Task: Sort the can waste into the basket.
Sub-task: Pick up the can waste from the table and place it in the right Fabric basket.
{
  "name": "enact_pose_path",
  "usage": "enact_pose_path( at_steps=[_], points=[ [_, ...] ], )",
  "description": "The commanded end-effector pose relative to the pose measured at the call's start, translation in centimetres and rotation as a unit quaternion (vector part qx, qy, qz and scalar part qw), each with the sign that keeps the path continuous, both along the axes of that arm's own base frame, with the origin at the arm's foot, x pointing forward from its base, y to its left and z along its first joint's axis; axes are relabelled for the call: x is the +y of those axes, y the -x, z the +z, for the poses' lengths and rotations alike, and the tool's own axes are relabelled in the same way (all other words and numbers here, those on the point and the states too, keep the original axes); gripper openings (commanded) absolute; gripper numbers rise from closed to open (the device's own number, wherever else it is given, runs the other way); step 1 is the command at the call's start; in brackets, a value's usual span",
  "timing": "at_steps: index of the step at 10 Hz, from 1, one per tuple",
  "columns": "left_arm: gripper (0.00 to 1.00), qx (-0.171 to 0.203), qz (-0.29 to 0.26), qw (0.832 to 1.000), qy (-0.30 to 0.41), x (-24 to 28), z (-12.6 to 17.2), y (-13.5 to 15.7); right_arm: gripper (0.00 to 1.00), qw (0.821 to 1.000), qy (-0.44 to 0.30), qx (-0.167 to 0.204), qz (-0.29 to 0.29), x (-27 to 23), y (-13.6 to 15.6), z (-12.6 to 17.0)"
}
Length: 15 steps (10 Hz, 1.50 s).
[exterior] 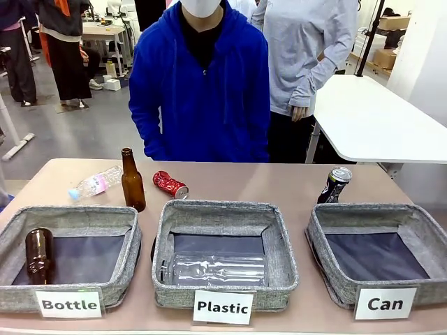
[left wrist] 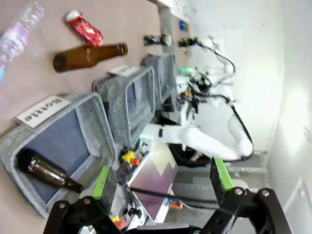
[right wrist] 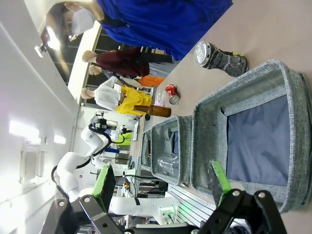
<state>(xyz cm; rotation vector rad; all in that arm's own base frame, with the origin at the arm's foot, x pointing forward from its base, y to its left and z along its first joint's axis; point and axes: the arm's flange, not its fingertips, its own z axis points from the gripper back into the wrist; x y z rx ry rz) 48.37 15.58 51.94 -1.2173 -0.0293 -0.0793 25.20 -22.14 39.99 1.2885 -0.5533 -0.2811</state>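
- Since my right gripper (right wrist: 160,170) hangs with its jaws spread and nothing between the green pads, near the Can basket (right wrist: 253,82), I take the first can with that arm.
- My left gripper (left wrist: 161,168) is likewise released and empty, with the Bottle basket (left wrist: 100,131) off to one side of its view.
- The dark can (exterior: 335,185) stands tilted on the table just behind the Can basket's far left corner. I judge it the closest target, so I close across its dented body, not the silver top.
- The red can (exterior: 170,184) lies on its side behind the Plastic basket (exterior: 223,209), just beside an upright brown glass bottle (exterior: 132,183). I come in from the side away from that bottle to avoid toppling it.
- I let each can go low over the Can basket's dark floor.
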Motion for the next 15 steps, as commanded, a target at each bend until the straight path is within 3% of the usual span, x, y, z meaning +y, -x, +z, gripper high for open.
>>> enact_pose_path(
  at_steps=[1,3,5,8,11,13,15],
  points=[
    [1.00,0.012,0.047,0.995,-0.086,-3.9,5.5,-1.0,1.00,1.000,-0.002,-0.018,-0.003,0.0,-0.2,0.1],
    [1.00,0.005,0.052,0.983,-0.177,-9.3,10.5,-2.3,1.00,1.000,-0.002,-0.018,-0.003,0.0,-0.2,0.1],
    [1.00,-0.020,0.027,0.961,-0.275,-16.7,11.6,-4.5,1.00,1.000,-0.002,-0.018,-0.003,0.0,-0.2,0.1],
    [1.00,-0.038,0.040,0.906,-0.420,-29.1,8.0,-8.8,1.00,1.000,-0.002,-0.018,-0.003,0.0,-0.2,0.1],
    [1.00,-0.044,0.080,0.868,-0.488,-35.1,2.4,-11.9,1.00,1.000,-0.002,-0.018,-0.003,0.0,-0.2,0.1],
    [1.00,-0.063,0.134,0.852,-0.503,-37.1,-1.3,-14.0,1.00,1.000,-0.002,-0.018,-0.003,0.0,-0.2,0.1],
    [1.00,-0.067,0.110,0.865,-0.485,-37.2,-1.4,-14.1,1.00,1.000,-0.002,-0.018,-0.003,0.0,-0.2,0.1]
  ],
)
